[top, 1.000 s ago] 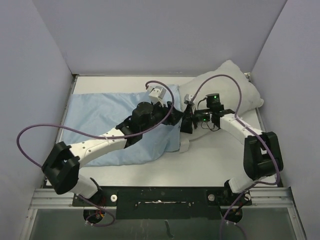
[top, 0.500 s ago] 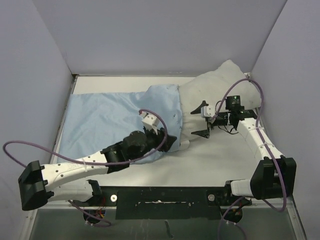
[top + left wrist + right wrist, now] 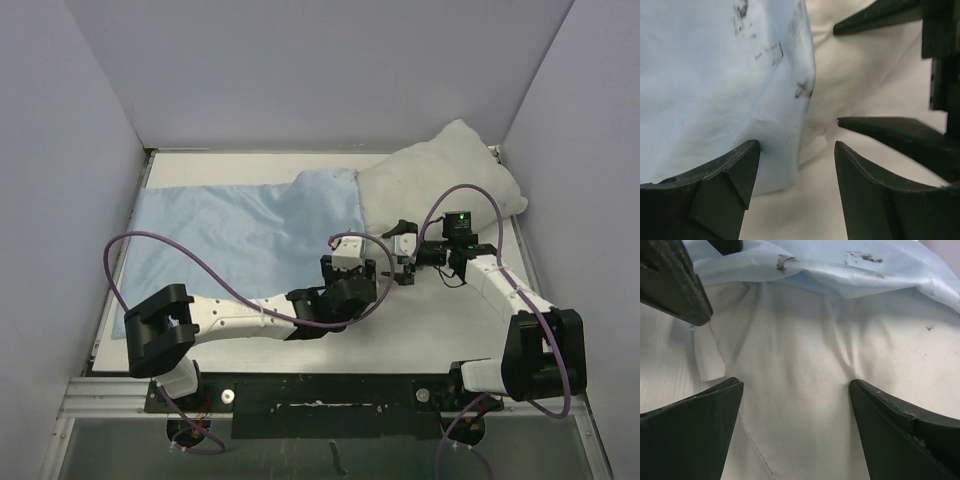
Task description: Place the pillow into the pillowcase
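Observation:
The light-blue pillowcase (image 3: pixel 240 240) lies flat on the left half of the table. Its right edge overlaps the off-white pillow (image 3: pixel 440 175), which lies at the back right and reaches down to the centre. My left gripper (image 3: pixel 374 273) is open and empty, low at the pillowcase's near right corner. In the left wrist view (image 3: pixel 797 170) the pillowcase (image 3: pixel 715 85) is on the left and the pillow (image 3: pixel 860 85) on the right. My right gripper (image 3: pixel 399 252) is open and faces the left one. In the right wrist view (image 3: pixel 796 385) its jaws straddle the pillow (image 3: pixel 805 355) below the pillowcase edge (image 3: pixel 840 270).
Grey walls enclose the table on the left, back and right. The table's white surface (image 3: pixel 420 320) shows between the cloth and the near edge. The left gripper's finger (image 3: pixel 670 280) shows at the top left of the right wrist view.
My left arm pulled back and down from the pillowcase's right edge to its near right corner. My right gripper opened, drew back right, then came slightly left again.

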